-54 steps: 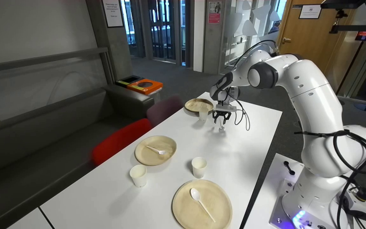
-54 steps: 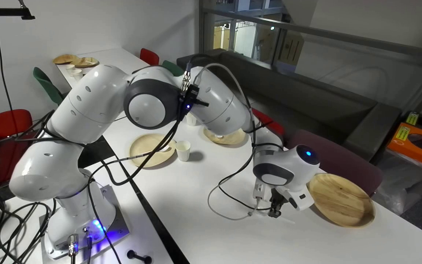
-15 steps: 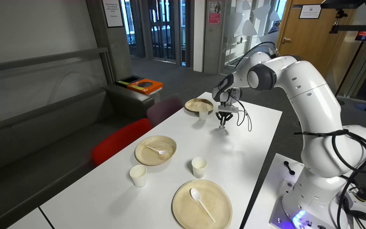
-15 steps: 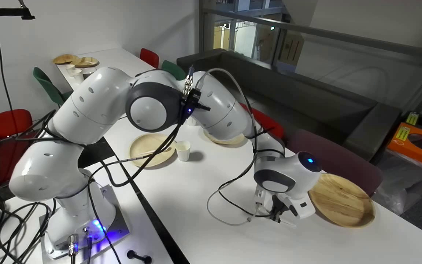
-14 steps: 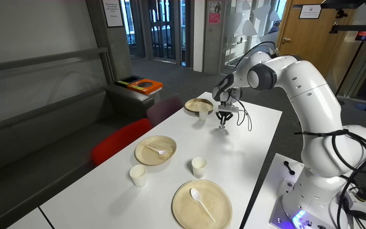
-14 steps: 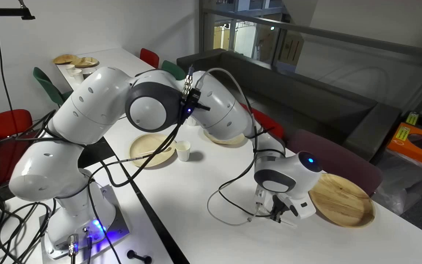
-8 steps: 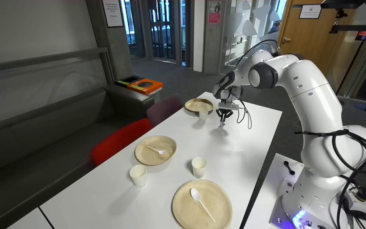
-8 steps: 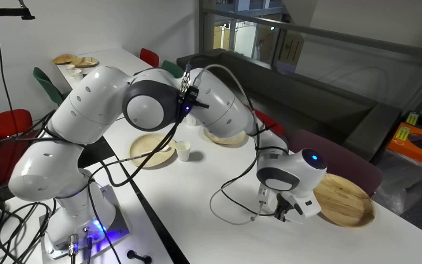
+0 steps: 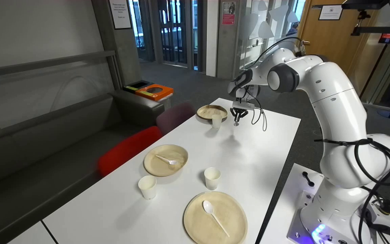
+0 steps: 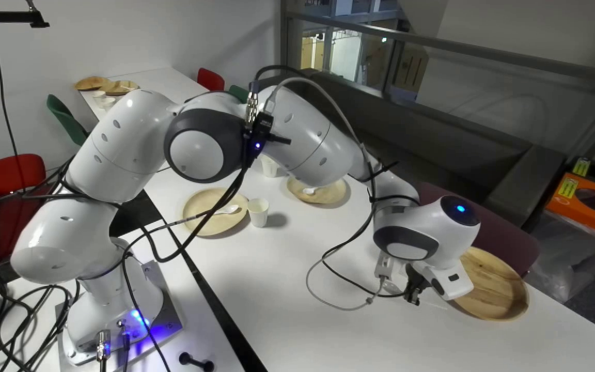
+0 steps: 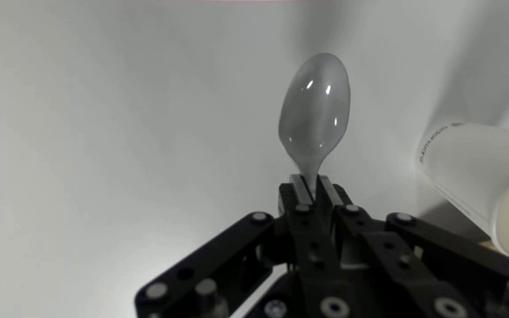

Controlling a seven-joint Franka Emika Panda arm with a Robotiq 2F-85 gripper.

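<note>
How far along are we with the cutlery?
Done, apparently: one plate has a spoon, another plate a white utensil. In hand: gripper shut on another spoon, clear of the table. Left, probably: setting it down; the third plate shows no cutlery on its visible part.

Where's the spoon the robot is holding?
In the wrist view, the spoon is above and right of centre, pinched in the gripper, left of the white cup.

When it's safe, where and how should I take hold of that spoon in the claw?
Take the spoon by its bowl, probably reaching in from the rounded tip: the gripper is shut on the narrow neck, and the bowl juts out beyond it. The nearest cup stands off to one side.
</note>
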